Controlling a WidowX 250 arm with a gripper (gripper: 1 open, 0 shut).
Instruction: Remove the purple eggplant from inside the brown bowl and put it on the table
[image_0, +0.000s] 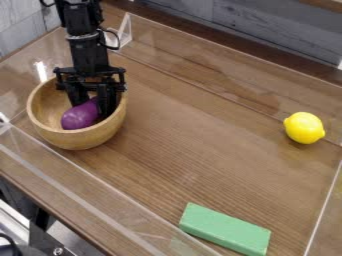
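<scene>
The purple eggplant (79, 116) lies inside the brown bowl (83, 137) at the left of the table (201, 130). My black gripper (90, 104) reaches straight down into the bowl from above. Its two fingers stand on either side of the eggplant's upper end and are shut on it. The eggplant still rests low in the bowl, and its top end is partly hidden by the fingers.
A yellow lemon (305, 128) sits at the right near the clear acrylic wall. A green rectangular block (226, 229) lies at the front. Clear walls border the tabletop, and bare wood stretches between the bowl and the lemon.
</scene>
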